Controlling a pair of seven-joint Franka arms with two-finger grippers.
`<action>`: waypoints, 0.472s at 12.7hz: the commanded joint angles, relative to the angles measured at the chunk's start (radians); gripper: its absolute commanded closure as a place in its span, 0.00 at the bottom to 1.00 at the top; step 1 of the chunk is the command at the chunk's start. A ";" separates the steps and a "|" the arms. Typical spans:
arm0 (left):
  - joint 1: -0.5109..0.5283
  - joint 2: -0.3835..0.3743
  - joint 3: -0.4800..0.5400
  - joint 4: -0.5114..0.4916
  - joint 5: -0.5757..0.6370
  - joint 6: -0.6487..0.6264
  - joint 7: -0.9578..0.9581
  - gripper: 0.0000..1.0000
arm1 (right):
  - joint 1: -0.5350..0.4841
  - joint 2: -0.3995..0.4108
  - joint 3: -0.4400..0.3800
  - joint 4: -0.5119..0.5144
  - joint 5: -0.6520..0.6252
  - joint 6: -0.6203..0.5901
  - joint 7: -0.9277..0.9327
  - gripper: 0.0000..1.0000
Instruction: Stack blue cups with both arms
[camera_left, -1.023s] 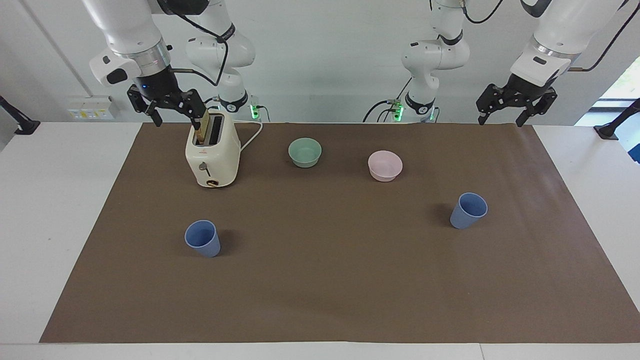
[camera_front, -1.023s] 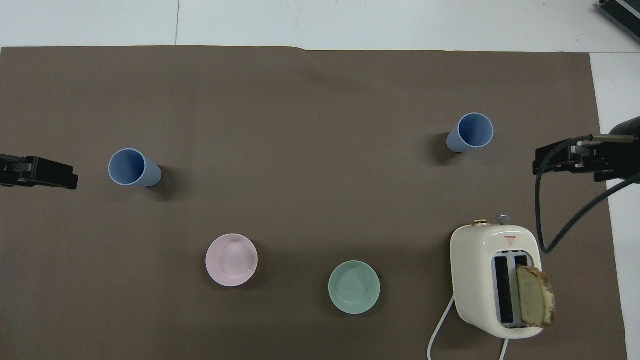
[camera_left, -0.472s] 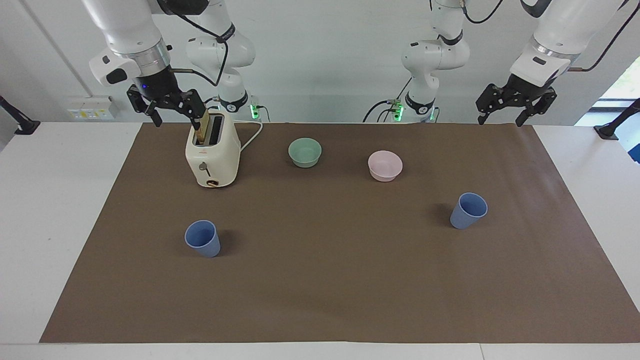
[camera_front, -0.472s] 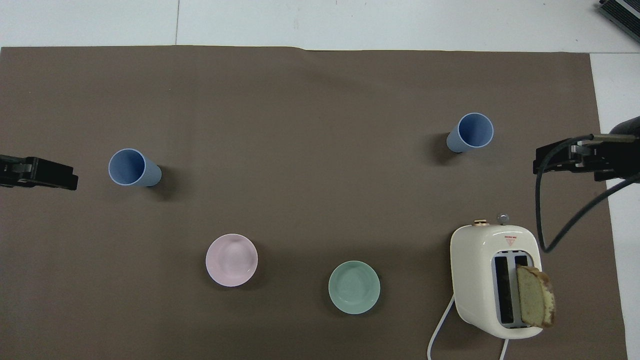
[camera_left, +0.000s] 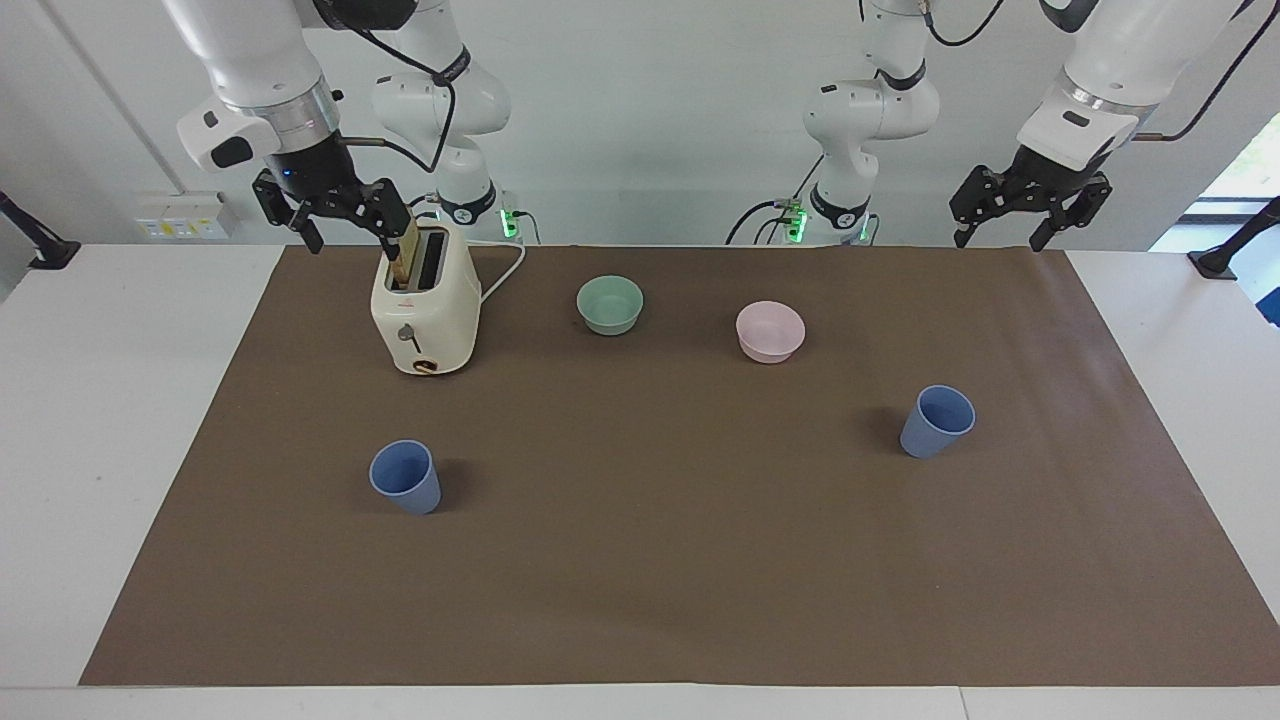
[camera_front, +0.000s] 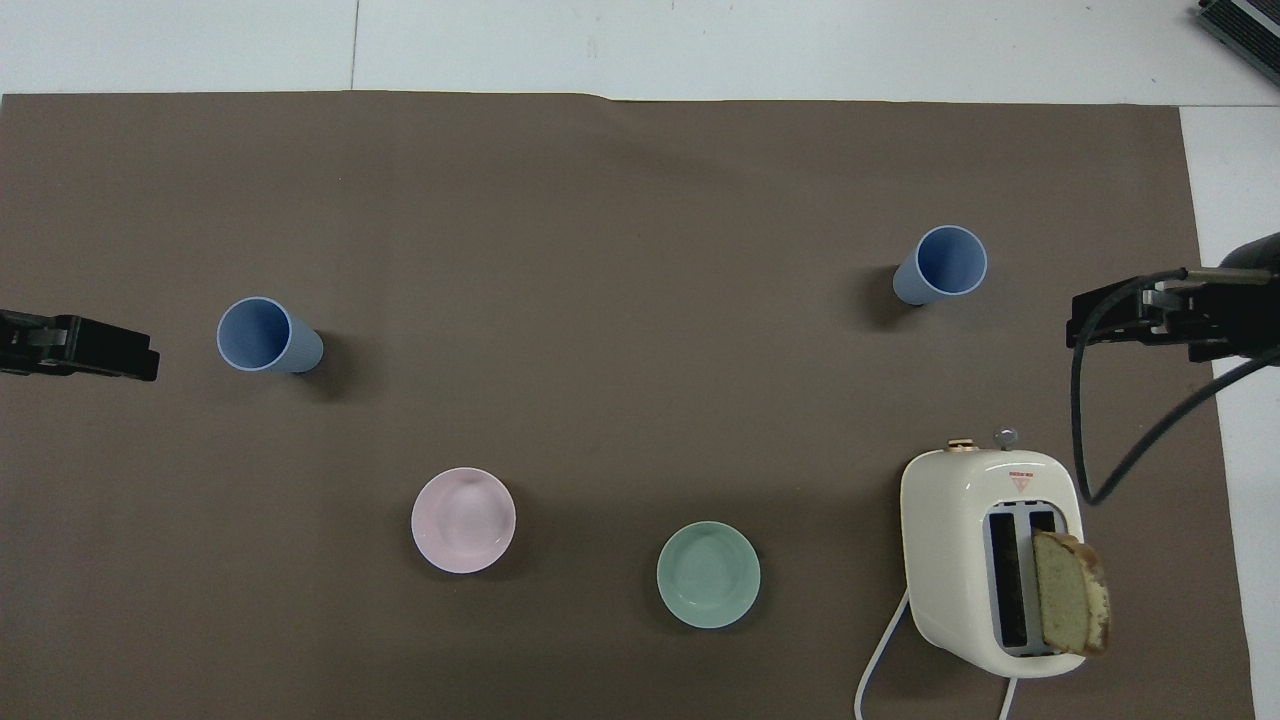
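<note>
Two blue cups stand upright and far apart on the brown mat. One blue cup is toward the right arm's end, farther from the robots than the toaster. The other blue cup is toward the left arm's end, a little nearer to the robots. My right gripper hangs open and empty in the air beside the toaster's top. Over the mat's corner at its own end, my left gripper is raised, open and empty. Neither touches a cup.
A cream toaster with a bread slice in one slot stands at the right arm's end, its white cord trailing toward the robots. A pale green bowl and a pale pink bowl sit between the arms' bases.
Both grippers have stayed still. The cups, bowls and toaster have not moved.
</note>
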 joint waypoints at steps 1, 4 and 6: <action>0.000 -0.021 0.000 -0.021 0.005 -0.006 -0.004 0.00 | -0.012 0.007 0.004 0.012 -0.004 0.006 -0.019 0.00; 0.002 -0.020 0.002 -0.025 0.005 0.005 0.001 0.00 | -0.012 0.006 0.004 0.010 -0.004 0.006 -0.015 0.00; 0.005 -0.017 0.003 -0.080 0.005 0.072 0.001 0.00 | -0.010 0.006 0.004 0.010 -0.004 0.004 -0.015 0.00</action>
